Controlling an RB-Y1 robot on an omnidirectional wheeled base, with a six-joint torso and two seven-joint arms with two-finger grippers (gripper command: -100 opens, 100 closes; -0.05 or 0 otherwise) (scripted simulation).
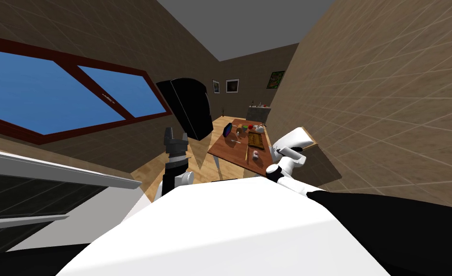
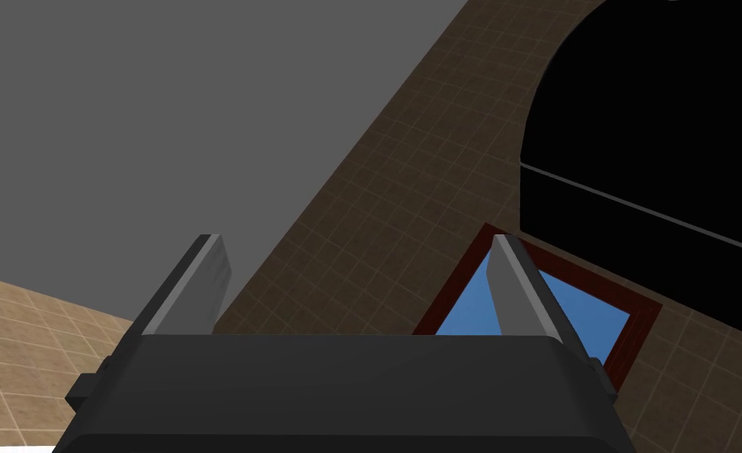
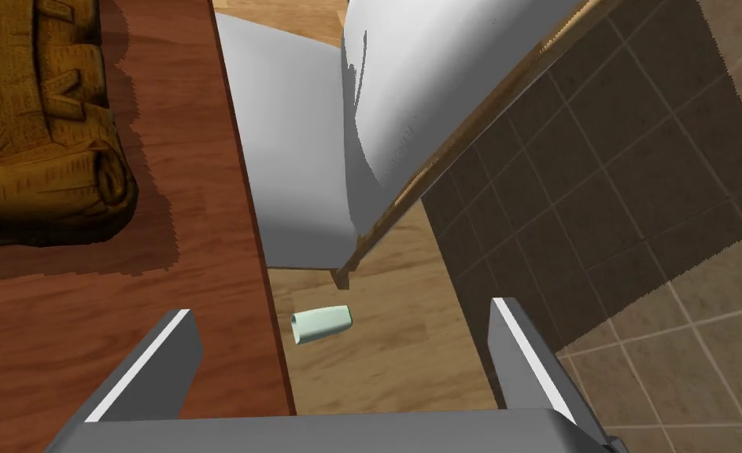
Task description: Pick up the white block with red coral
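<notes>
A small white block with reddish marks (image 1: 255, 154) lies near the near edge of the brown wooden table (image 1: 229, 149). My right arm (image 1: 287, 160) reaches toward the table's right side, close to that block. In the right wrist view my right gripper (image 3: 345, 354) is open and holds nothing. It hangs over the table's edge (image 3: 239, 197), with bare floor between its fingers. The block is hidden from that camera. My left gripper (image 1: 176, 139) is raised to the left of the table, and its fingers (image 2: 196, 283) stand open and hold nothing.
A golden-brown carved object (image 3: 38, 118) lies on the table beside my right gripper. A white chair (image 3: 408, 118) stands against the table's right side, and a pale green cylinder (image 3: 322, 322) lies on the floor. A black fridge (image 1: 189, 108) stands beyond my left gripper.
</notes>
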